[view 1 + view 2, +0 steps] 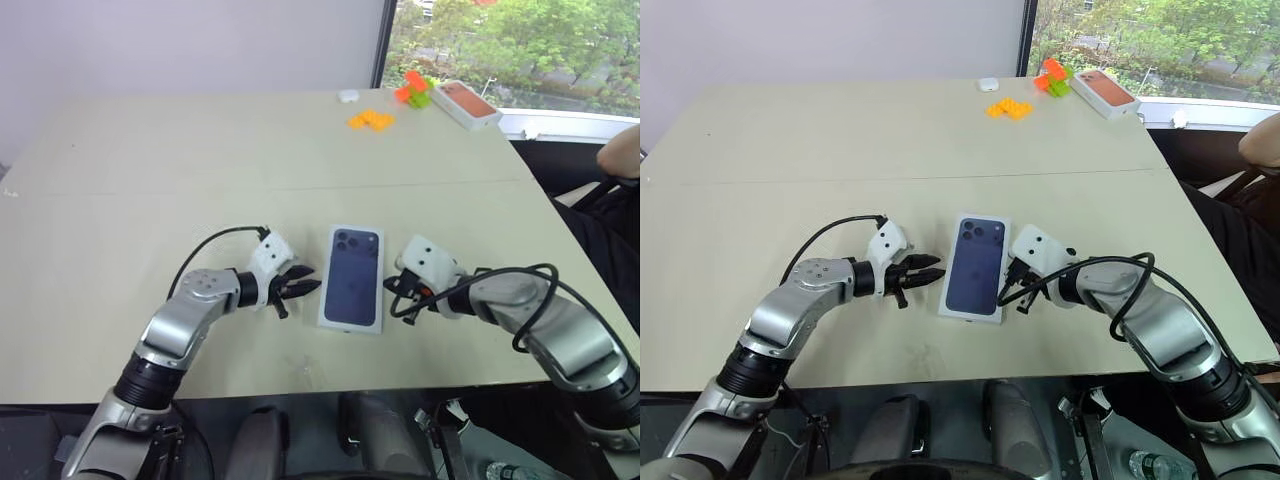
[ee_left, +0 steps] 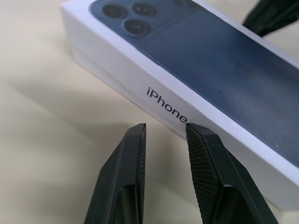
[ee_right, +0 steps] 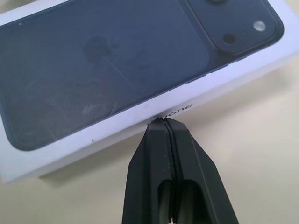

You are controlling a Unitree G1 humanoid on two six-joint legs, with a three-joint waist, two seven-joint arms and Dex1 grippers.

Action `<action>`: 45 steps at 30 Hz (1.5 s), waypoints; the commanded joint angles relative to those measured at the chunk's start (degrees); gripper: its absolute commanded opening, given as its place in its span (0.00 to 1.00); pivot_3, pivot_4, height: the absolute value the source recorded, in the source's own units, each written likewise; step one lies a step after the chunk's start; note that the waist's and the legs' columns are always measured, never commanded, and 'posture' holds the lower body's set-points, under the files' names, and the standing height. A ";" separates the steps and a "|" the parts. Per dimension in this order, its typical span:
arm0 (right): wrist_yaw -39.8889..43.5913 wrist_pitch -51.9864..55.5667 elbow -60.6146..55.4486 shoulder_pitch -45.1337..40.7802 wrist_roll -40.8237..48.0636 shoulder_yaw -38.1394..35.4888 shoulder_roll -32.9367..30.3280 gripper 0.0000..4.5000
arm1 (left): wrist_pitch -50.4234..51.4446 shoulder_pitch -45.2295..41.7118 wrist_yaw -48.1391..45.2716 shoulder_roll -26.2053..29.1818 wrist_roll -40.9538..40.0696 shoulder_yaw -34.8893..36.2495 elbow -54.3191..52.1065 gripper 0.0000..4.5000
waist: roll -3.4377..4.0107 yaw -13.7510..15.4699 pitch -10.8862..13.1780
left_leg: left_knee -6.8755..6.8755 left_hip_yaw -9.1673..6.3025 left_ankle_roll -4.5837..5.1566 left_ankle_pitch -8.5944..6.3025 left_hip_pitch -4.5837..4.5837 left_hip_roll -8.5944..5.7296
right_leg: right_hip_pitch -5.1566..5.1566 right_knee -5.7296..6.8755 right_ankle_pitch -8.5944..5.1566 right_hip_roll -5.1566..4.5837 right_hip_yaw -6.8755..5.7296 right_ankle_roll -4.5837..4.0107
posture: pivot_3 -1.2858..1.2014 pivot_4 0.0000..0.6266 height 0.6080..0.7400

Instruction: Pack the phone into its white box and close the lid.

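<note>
White lid point(image 1: 352, 278) sits on its box near the worktop's point(image 1: 150, 170) front edge — one gripper on each side to steady it: left gripper point(image 1: 296, 288) slightly parted, right gripper point(image 3: 164, 122) pinched closed, both empty.

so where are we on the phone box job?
Looks nearly finished: the lid sits on the white box, closed on the table, no loose phone visible. The left hand, fingers apart, and the shut right hand flank it, holding nothing. Left: possibly a final press.
</note>
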 commanded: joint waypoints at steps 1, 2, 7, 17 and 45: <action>1.11 -1.07 -1.90 -1.23 0.69 -1.19 0.22 0.00 | 0.07 -1.24 0.27 -1.23 -2.23 1.72 -1.92 0.32 | 0.00 -0.01 0.00 | 0.00 0.00 0.00 0.00 0.00 0.00 | 0.00 0.00 0.00 0.00 0.00 0.00 | 0.52 0.24 1.00; 1.17 -1.05 -1.85 -1.31 0.65 -1.22 0.21 0.00 | 0.09 -1.21 0.24 -1.29 -2.17 1.77 -1.88 0.32 | 0.00 -0.03 0.00 | 0.00 0.00 0.00 0.00 0.00 0.00 | 0.00 0.00 0.00 0.00 0.00 0.00 | 0.52 0.24 1.00; 1.65 -1.16 -1.88 -1.72 0.54 -1.50 -0.11 0.00 | 0.45 -0.88 0.32 -1.64 -2.65 1.93 -2.29 0.32 | 0.00 -0.04 0.00 | 0.00 0.00 0.00 0.00 0.01 0.00 | 0.00 0.01 0.00 0.01 -0.01 0.00 | 0.52 0.24 1.00; 2.21 -0.59 -2.95 -2.50 0.80 -2.24 -0.28 0.00 | 0.92 -0.84 0.23 -2.01 -3.02 2.07 -2.31 0.32 | 0.00 -0.02 0.00 | 0.00 0.00 0.00 0.00 0.01 0.00 | 0.00 0.01 0.00 0.01 0.00 0.00 | 0.52 0.24 1.00; 3.07 0.15 -4.29 -2.47 0.96 -1.86 -0.52 0.00 | 1.20 -1.38 0.55 -3.63 -2.69 2.34 -1.42 0.32 | 0.00 0.00 0.00 | 0.00 0.00 0.00 0.00 0.00 0.00 | 0.00 0.00 0.00 0.00 0.00 0.00 | 0.52 0.24 1.00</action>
